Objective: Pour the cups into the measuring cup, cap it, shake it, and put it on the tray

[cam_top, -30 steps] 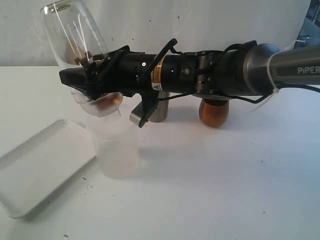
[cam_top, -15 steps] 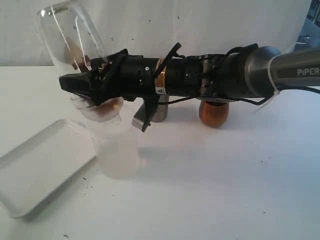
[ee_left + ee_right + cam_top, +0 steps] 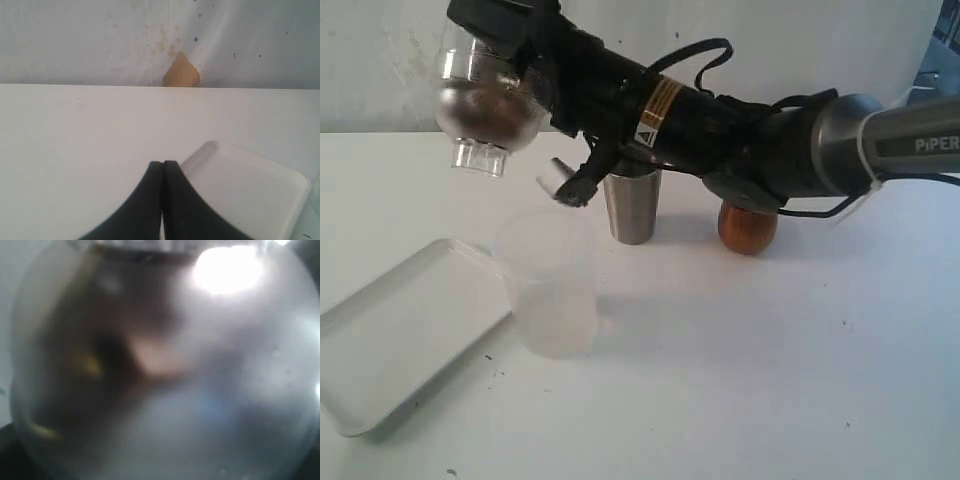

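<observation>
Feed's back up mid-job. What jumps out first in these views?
The right claw reaches across to the exterior view's upper left and holds the clear measuring cup high above the table, tilted, with its shiny metal domed top at its lower end. Below it the frosted cup stands beside the white tray. The steel tumbler and wooden cup stand behind, under the arm.

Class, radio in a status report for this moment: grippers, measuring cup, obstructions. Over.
Left gripper shut, empty, near tray. Right gripper holding measuring cup, tilted, airborne. Frosted cup close beside tray.
</observation>
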`<action>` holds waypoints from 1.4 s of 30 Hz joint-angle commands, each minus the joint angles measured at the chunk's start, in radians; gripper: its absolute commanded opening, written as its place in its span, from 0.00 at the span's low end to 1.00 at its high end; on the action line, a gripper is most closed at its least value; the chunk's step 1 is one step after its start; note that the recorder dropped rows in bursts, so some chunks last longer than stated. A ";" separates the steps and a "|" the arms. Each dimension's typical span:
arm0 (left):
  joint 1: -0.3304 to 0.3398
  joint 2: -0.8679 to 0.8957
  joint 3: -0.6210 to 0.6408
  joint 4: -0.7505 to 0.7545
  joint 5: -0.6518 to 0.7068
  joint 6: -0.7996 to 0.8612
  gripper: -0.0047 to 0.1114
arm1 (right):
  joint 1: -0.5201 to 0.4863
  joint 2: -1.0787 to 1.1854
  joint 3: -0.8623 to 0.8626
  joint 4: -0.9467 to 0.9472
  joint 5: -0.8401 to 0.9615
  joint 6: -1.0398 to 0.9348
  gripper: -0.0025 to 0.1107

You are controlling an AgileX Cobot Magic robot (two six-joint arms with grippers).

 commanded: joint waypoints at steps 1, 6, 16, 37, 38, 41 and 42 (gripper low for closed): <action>0.001 -0.004 0.004 -0.010 0.002 0.000 0.04 | -0.001 -0.003 0.005 0.006 0.006 0.535 0.02; 0.001 -0.004 0.004 -0.010 0.002 0.000 0.04 | -0.001 -0.001 0.005 0.071 0.073 0.961 0.02; 0.001 -0.004 0.004 -0.010 0.002 0.000 0.04 | -0.001 -0.001 0.005 0.148 0.138 1.684 0.02; 0.001 -0.004 0.004 -0.010 0.002 0.000 0.04 | -0.001 -0.001 0.005 0.146 0.139 1.820 0.02; 0.001 -0.004 0.004 -0.010 0.002 0.000 0.04 | -0.001 -0.001 0.005 0.146 0.139 1.801 0.02; 0.001 -0.004 0.004 -0.010 0.002 0.000 0.04 | 0.008 -0.001 -0.007 0.146 0.139 1.867 0.02; 0.001 -0.004 0.004 -0.010 0.002 0.000 0.04 | 0.008 -0.001 -0.012 0.146 0.135 1.932 0.02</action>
